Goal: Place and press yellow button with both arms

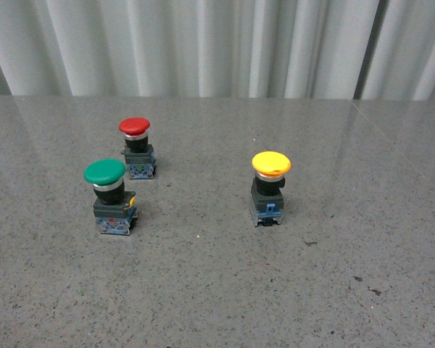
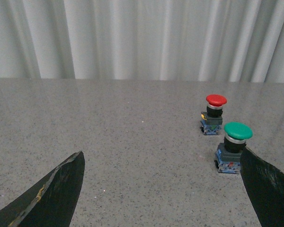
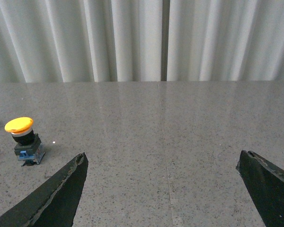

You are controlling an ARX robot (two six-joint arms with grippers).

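The yellow button stands upright on the grey table, right of centre in the front view. It also shows in the right wrist view, off to the side of my right gripper, which is open and empty with nothing between its fingers. My left gripper is open and empty over bare table. The green button stands close by one of its fingers. Neither arm shows in the front view.
A green button and a red button stand at the left of the table; the red one shows beyond the green in the left wrist view. A pale pleated curtain hangs behind the table's far edge.
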